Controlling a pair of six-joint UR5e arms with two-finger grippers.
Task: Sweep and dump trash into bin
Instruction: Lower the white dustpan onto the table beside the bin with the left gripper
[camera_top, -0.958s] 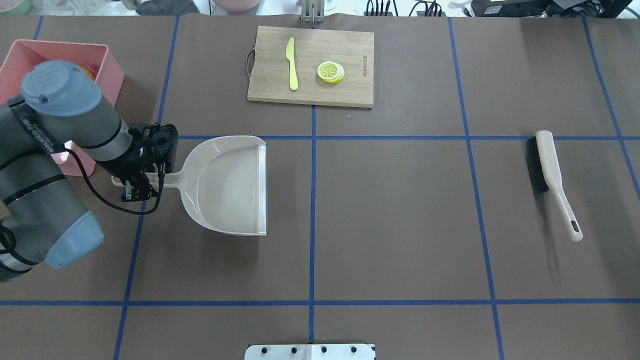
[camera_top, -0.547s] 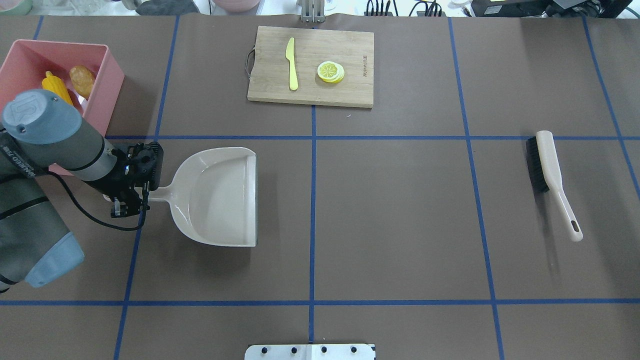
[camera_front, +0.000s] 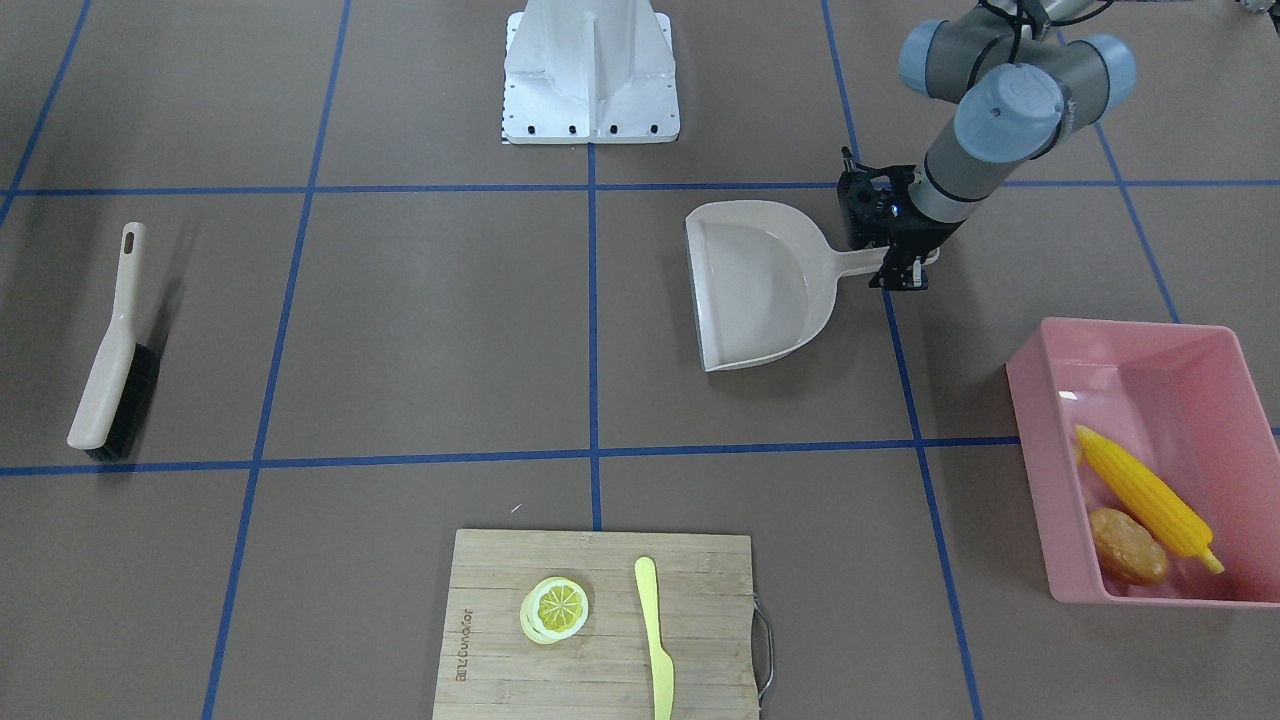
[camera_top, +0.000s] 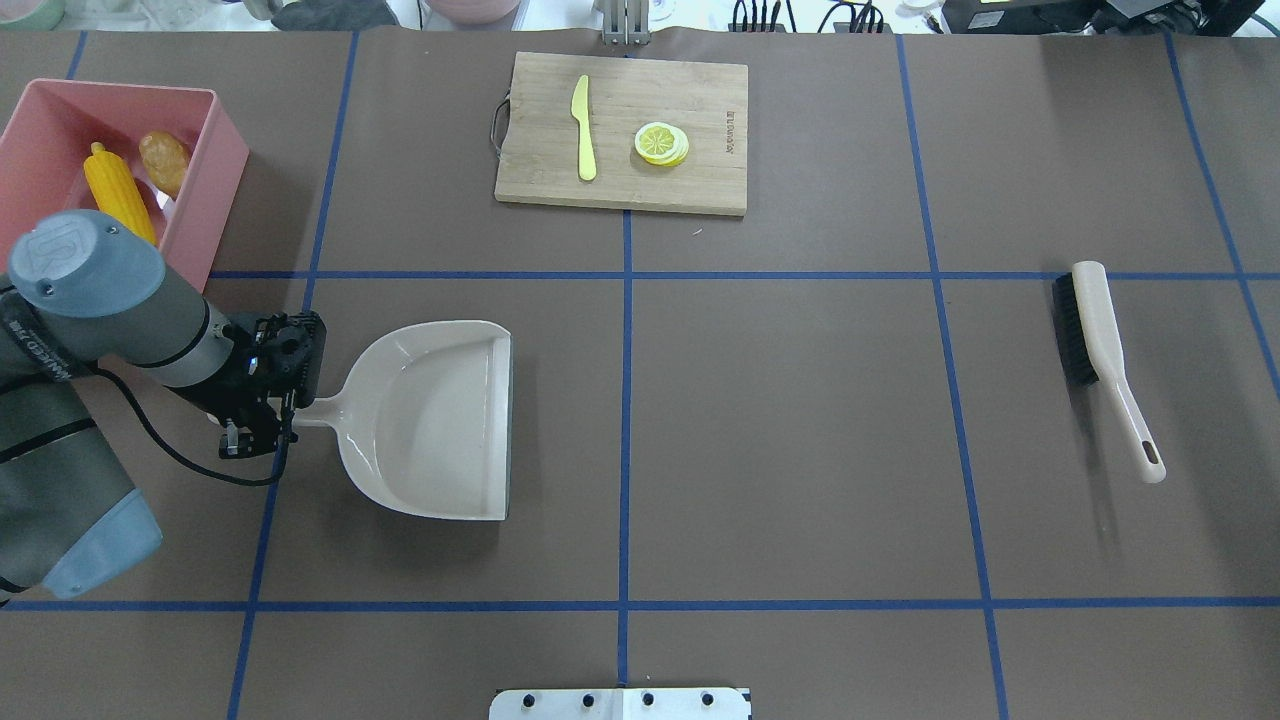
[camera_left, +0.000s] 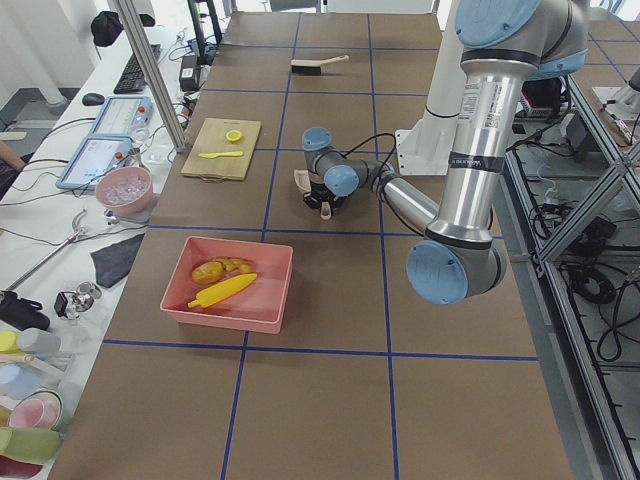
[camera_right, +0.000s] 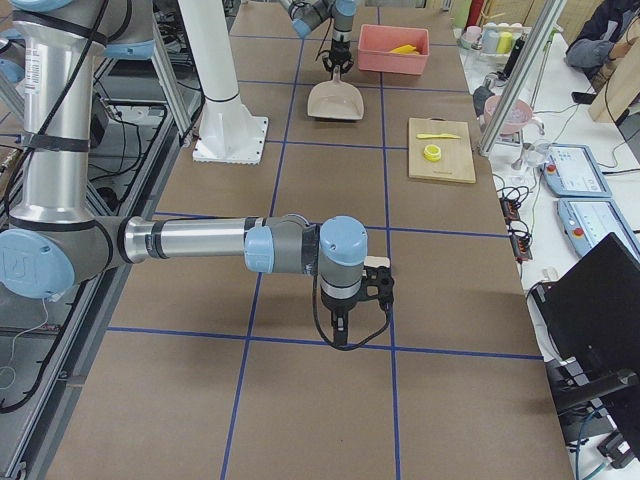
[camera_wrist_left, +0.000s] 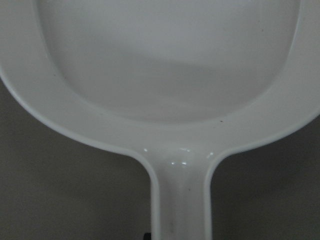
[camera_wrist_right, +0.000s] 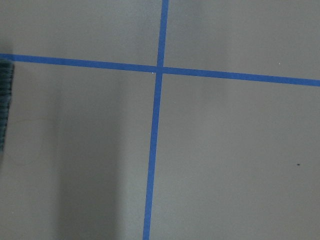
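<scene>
The pink bin (camera_top: 222, 160) stands at the far left and also shows in the front view (camera_front: 1040, 470). In it lie the yellow corn cob (camera_top: 118, 190) (camera_front: 1145, 500) and the brown potato (camera_top: 165, 160) (camera_front: 1128, 545). I cannot make out the ginger root. My left gripper (camera_top: 255, 425) (camera_front: 902, 268) is shut on the handle of the empty beige dustpan (camera_top: 430, 420) (camera_front: 750, 285), held level and low over the table, near the bin. The left wrist view shows the pan's handle and bare bowl (camera_wrist_left: 170, 60). My right gripper (camera_right: 343, 325) shows only in the exterior right view; I cannot tell its state.
A wooden cutting board (camera_top: 700, 180) at the far middle carries a pale yellow knife (camera_top: 583, 128) and a lemon slice (camera_top: 661, 143). A beige hand brush (camera_top: 1095, 340) lies on the right side. The robot's base plate (camera_top: 620, 703) is at the near edge.
My left arm has moved slightly away from the bin, taking the dustpan with it. The corn and potato in the bin are now uncovered.
</scene>
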